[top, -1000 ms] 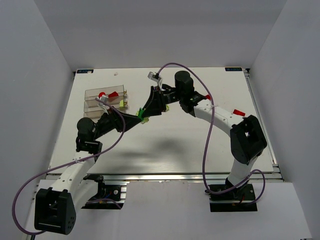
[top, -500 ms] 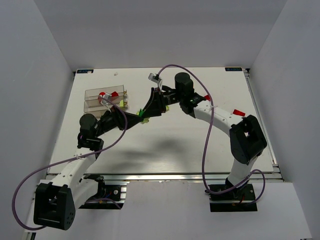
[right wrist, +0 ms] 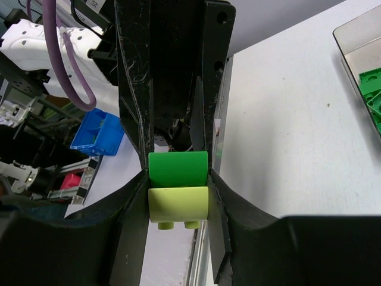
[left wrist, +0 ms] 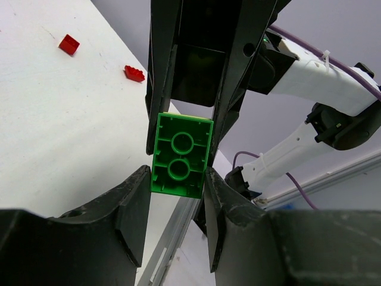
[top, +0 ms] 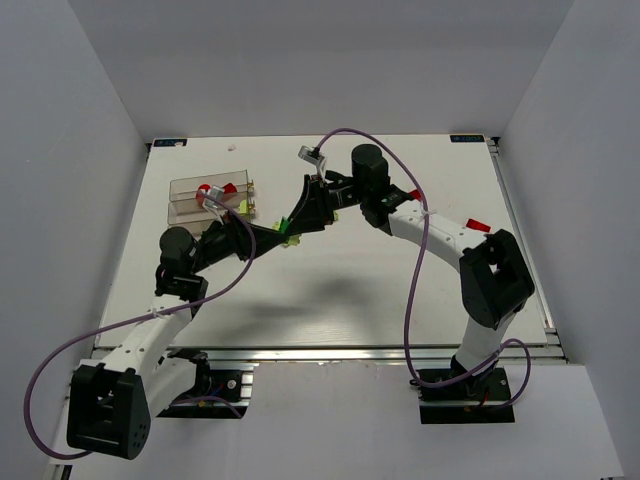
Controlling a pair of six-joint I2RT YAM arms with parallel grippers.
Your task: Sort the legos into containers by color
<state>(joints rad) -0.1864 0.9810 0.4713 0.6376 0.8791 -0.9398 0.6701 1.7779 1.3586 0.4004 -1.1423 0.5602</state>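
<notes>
Mid-table: your left gripper (left wrist: 177,185) looks clamped on green brick (left wrist: 181,156), though the tight wrist view leaves contact slightly unsure. Right gripper (right wrist: 177,196) grips lime brick (right wrist: 177,204) stuck to it; pair not yet split.
Farther right: red bricks (top: 479,226) loose on table (top: 330,290), unsorted.
Far left: tray (top: 180,205) already holds red and green pieces. Judge sorting partly done.

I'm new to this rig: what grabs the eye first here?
Mid-table, a joined pair is pinched from both sides: the left gripper grips the green brick, the right gripper the lime brick. At the far left stands the clear tray holding red bricks.
</notes>
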